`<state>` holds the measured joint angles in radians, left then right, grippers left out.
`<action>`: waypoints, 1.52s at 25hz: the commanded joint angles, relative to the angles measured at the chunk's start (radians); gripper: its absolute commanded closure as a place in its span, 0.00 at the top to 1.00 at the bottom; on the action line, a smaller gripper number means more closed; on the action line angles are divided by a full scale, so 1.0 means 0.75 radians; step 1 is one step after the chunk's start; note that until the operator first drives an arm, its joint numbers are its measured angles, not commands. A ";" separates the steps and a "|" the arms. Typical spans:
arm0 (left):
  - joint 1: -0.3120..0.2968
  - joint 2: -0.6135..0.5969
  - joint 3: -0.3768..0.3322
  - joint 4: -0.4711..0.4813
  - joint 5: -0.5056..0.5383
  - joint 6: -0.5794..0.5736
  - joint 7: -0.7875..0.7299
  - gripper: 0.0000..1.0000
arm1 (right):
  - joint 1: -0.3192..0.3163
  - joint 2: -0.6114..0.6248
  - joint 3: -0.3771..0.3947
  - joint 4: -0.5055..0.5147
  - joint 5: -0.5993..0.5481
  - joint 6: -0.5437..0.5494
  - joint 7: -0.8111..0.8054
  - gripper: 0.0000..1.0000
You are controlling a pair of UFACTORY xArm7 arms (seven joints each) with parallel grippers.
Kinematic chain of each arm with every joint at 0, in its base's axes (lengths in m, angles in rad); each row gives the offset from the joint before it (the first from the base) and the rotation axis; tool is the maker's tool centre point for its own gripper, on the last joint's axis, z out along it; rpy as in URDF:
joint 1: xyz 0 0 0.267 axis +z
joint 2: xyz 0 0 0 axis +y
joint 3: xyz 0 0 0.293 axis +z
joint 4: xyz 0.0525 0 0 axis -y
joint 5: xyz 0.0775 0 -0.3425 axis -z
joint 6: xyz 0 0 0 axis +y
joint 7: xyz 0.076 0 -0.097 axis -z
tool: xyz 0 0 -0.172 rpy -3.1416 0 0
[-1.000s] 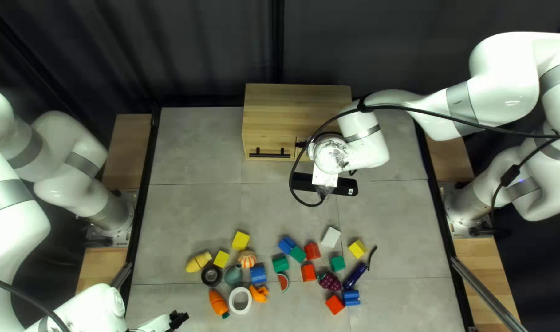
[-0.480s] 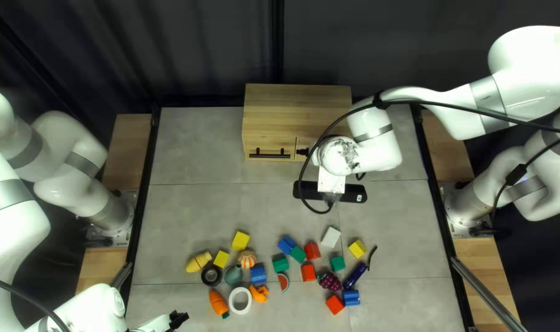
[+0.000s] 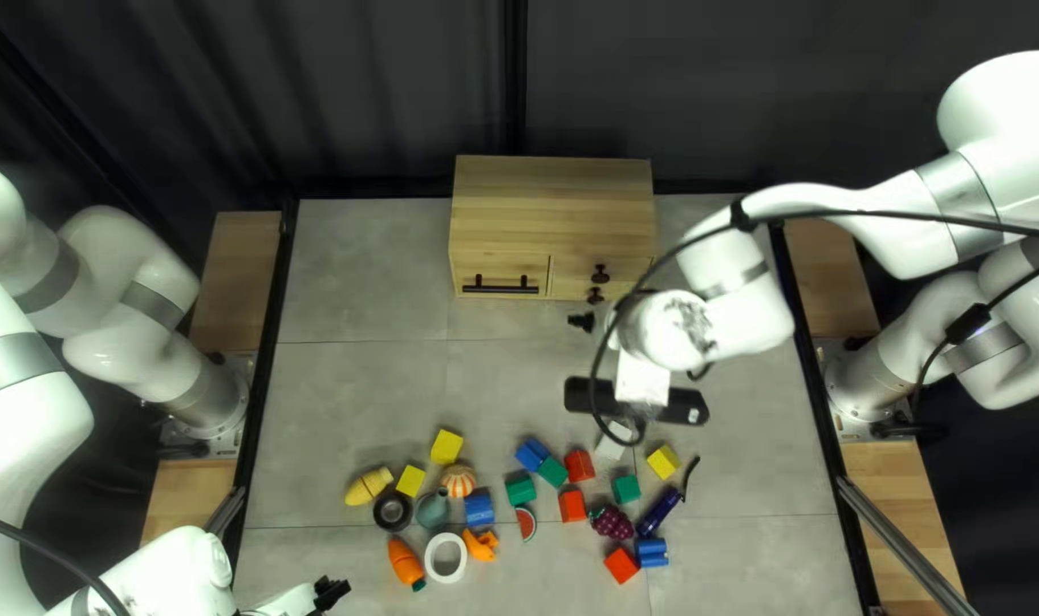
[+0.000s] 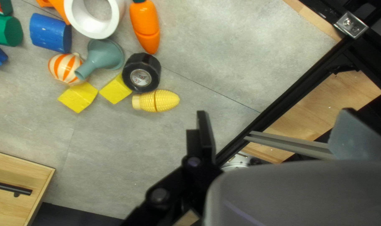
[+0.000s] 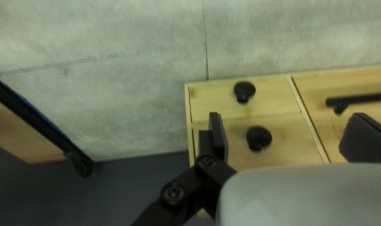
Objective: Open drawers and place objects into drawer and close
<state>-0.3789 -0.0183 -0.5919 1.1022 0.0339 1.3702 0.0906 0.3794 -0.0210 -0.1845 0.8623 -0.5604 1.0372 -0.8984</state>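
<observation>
Start at the near edge of the table: the left gripper (image 3: 331, 593) is at the lower left of the top left view. Its black fingers stand wide apart, with nothing held between them. Beside it, farther along the tabletop, lie an orange toy carrot (image 3: 403, 559) with a green end and a thick white ring (image 3: 431, 557). A red block (image 3: 621, 566) and a blue rounded block (image 3: 652, 552) sit side by side to the right of these.

The next band contains a black toy wheel (image 3: 392, 510), a grey-green funnel (image 3: 433, 510), a purple toy grape bunch (image 3: 612, 523) and a dark purple toy eggplant (image 3: 658, 512). A yellow toy corn cob (image 3: 368, 487) and an orange-and-white striped ball (image 3: 458, 480) lie just beyond the wheel and funnel. Farther out is a white block (image 3: 610, 447), partly crossed by a black cable.

The right gripper (image 3: 582, 322) is positioned in front of the light wooden drawer cabinet (image 3: 552, 188), apart from it. Its fingers are spread wide and grip nothing. The right wrist view shows two round black knobs (image 5: 258, 137) on small drawer fronts, and a black bar handle (image 5: 360, 99) on the adjacent front. All the fronts are closed.
</observation>
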 commanded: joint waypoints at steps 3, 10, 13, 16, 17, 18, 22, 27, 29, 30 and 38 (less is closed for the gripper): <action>0.000 0.000 0.000 0.000 0.000 0.000 0.000 1.00 | 0.006 0.007 0.007 -0.004 -0.019 -0.009 0.045 1.00; 0.000 0.000 0.000 0.000 0.000 0.000 0.000 1.00 | 0.006 0.007 0.007 -0.004 -0.019 -0.009 0.045 1.00; 0.000 0.000 0.000 0.000 0.000 0.000 0.000 1.00 | 0.025 0.007 0.027 -0.007 -0.050 0.011 0.054 1.00; 0.000 0.000 0.000 0.000 0.000 0.000 0.000 1.00 | 0.048 0.034 0.051 0.033 -0.076 0.079 0.023 1.00; 0.000 0.000 0.000 0.000 0.000 0.000 0.000 1.00 | 0.052 0.045 0.055 0.043 -0.085 0.099 0.016 1.00; 0.000 0.000 0.000 0.000 0.000 0.000 0.000 1.00 | 0.055 0.049 0.058 0.043 -0.094 0.107 0.016 1.00; 0.000 0.000 0.000 0.000 0.000 0.000 0.000 1.00 | 0.059 0.073 0.060 0.030 -0.154 0.125 0.039 1.00; 0.000 0.000 0.000 0.000 0.000 0.000 0.000 1.00 | 0.043 0.095 0.040 -0.017 -0.211 0.082 0.116 1.00; 0.000 0.000 0.000 0.000 0.000 0.000 0.000 1.00 | 0.035 0.109 0.031 -0.032 -0.235 0.052 0.138 1.00; 0.000 0.000 0.000 0.000 0.000 0.000 0.000 1.00 | 0.031 0.119 0.026 -0.035 -0.245 0.040 0.142 1.00; 0.000 0.000 0.000 0.000 0.000 0.000 0.000 1.00 | -0.014 0.238 -0.015 0.003 -0.326 -0.009 0.067 1.00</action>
<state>-0.3789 -0.0183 -0.5919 1.1022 0.0339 1.3702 0.0906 0.3807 0.1371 -0.1858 0.8531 -0.7935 1.0375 -0.8284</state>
